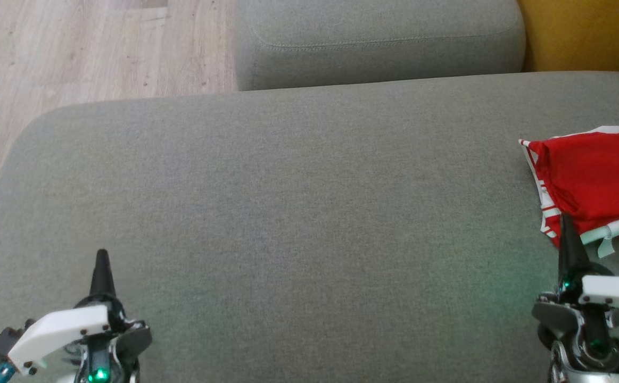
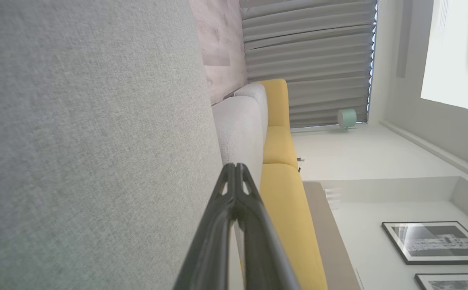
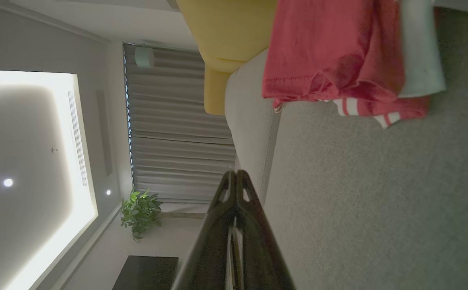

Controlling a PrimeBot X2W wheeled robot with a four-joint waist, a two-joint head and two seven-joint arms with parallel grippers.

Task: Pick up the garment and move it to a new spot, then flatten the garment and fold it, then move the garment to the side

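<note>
The garment (image 1: 596, 178) is red with white stripes and pale trim, lying folded at the right edge of the grey sofa seat (image 1: 288, 213). The right wrist view shows the same garment (image 3: 338, 56) in its upper part. My right gripper (image 1: 564, 221) is shut and empty, its tip just in front of the garment's near edge, and its fingertips (image 3: 236, 174) meet in a point. At the lower left my left gripper (image 1: 101, 255) is also shut and empty, far from the garment, hovering over bare cushion; its own view shows it (image 2: 236, 166) closed.
A second grey cushion (image 1: 378, 42) lies behind the seat, with a yellow cushion (image 1: 586, 32) at the back right. Wooden floor (image 1: 75, 48) borders the sofa on the left. The seat's rounded left edge drops to the floor.
</note>
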